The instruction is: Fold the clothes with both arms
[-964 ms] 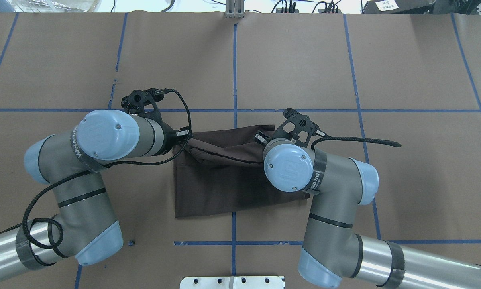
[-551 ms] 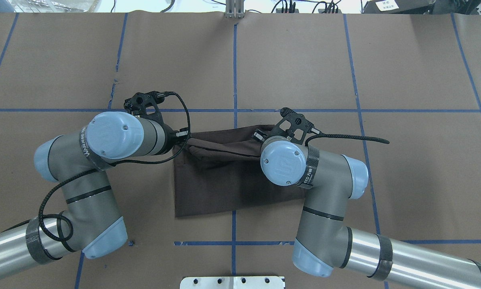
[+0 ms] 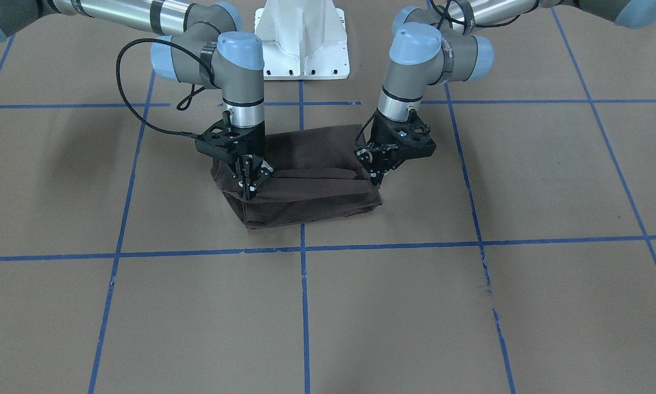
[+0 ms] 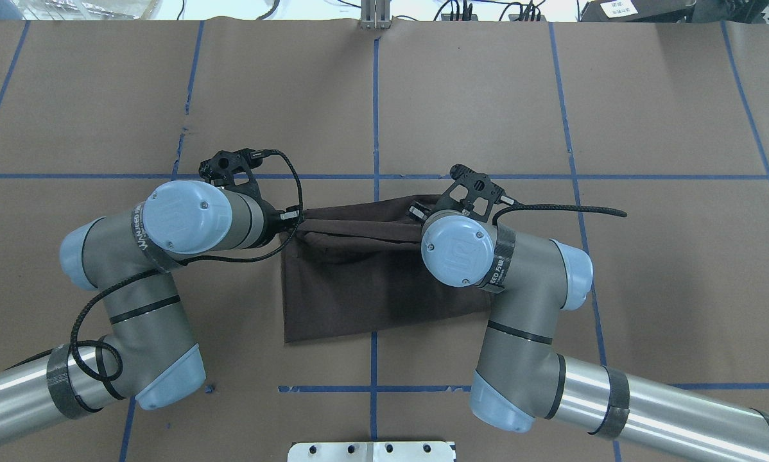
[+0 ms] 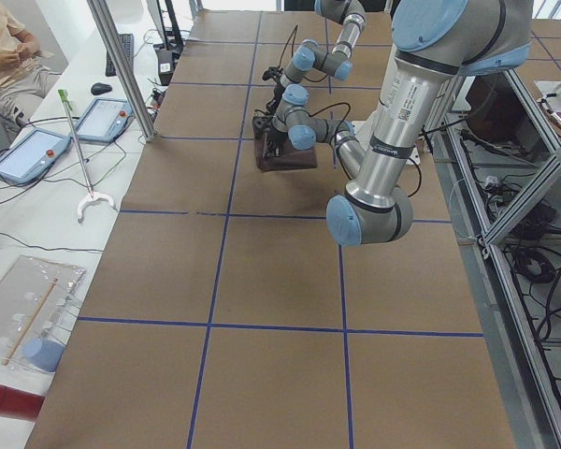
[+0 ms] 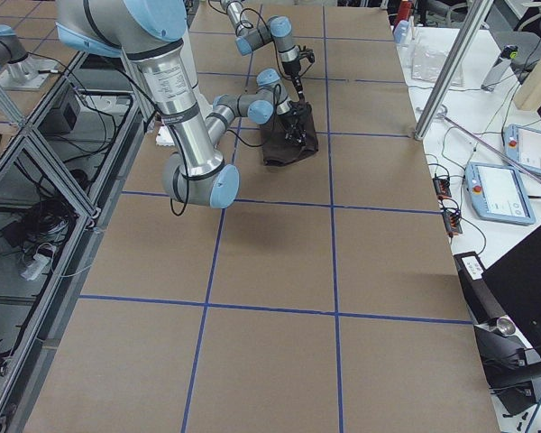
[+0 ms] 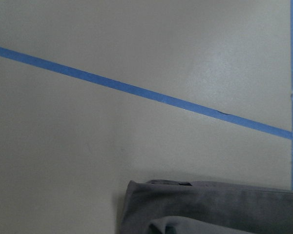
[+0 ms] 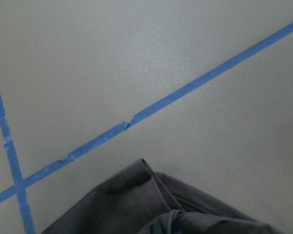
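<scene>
The dark brown T-shirt (image 4: 371,289) lies folded on the brown paper table near the middle. It also shows in the front view (image 3: 311,197). Its far edge is lifted and stretched between the two grippers. In the front view my left gripper (image 3: 376,174) is shut on the shirt's lifted edge at the view's right. My right gripper (image 3: 249,187) is shut on the edge at the view's left. In the overhead view both grippers are partly hidden under their wrists. Each wrist view shows a corner of the shirt (image 7: 210,209) (image 8: 151,204) over the table. Collar, lettering and tags are hidden.
Blue tape lines (image 4: 375,115) grid the table. The white pedestal base (image 3: 303,49) stands behind the shirt on the robot's side. A metal post (image 4: 375,16) is at the far edge. Tablets (image 5: 33,154) (image 6: 500,194) lie beyond the table's far edge.
Both arms shifted slightly with the held edge, which now runs straighter and tauter. The shirt's near edge slid a little away from the robot.
</scene>
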Available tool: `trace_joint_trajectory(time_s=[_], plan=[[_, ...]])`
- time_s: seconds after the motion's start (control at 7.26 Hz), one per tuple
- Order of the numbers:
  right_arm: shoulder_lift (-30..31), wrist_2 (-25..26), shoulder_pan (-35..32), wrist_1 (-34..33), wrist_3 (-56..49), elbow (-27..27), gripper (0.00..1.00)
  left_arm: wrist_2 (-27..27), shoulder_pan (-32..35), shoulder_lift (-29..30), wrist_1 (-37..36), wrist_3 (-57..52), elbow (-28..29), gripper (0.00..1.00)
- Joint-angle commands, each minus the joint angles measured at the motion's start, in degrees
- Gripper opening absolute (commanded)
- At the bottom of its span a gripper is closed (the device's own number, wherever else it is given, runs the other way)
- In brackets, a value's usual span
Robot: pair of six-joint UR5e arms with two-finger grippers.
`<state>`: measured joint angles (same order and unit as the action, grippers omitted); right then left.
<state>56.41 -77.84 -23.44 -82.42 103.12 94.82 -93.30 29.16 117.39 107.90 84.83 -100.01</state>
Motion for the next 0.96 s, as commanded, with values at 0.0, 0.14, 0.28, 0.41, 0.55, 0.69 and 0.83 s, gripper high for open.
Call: trace_joint_trajectory(time_s=[0.0, 0.14, 0.28, 0.41, 0.55, 0.69, 0.83], plan=[[-0.4, -2.4, -0.7, 0.2, -6.3, 0.4, 1.00, -0.4, 0.5, -0.3, 0.4, -7.6, -0.8, 1.00], [-0.4, -3.7, -0.7, -0.3, -7.7, 2.4, 1.00, -3.2, 2.2, -0.4, 0.5, -10.8, -0.8, 1.00], [-0.6, -3.9, -0.4, -0.5, -9.3, 3.9, 1.00, -4.9, 3.2, -0.5, 0.6, -12.7, -0.8, 1.00], [-0.6, -3.4, 1.1, -0.6, -10.8, 4.7, 1.00, -5.0, 3.3, -0.5, 0.6, -12.6, -0.8, 1.00], [-0.3, -2.2, 3.5, -0.6, -11.2, 4.9, 1.00, -5.0, 3.3, -0.5, 0.7, -12.5, -0.8, 1.00], [0.0, 1.9, 7.2, -0.6, -13.9, 4.5, 1.00, -5.0, 3.2, -0.5, 0.7, -12.4, -0.8, 1.00], [0.5, 4.1, 9.0, -0.6, -16.9, 4.1, 1.00, -5.0, 3.2, -0.5, 0.7, -12.3, -0.9, 1.00]])
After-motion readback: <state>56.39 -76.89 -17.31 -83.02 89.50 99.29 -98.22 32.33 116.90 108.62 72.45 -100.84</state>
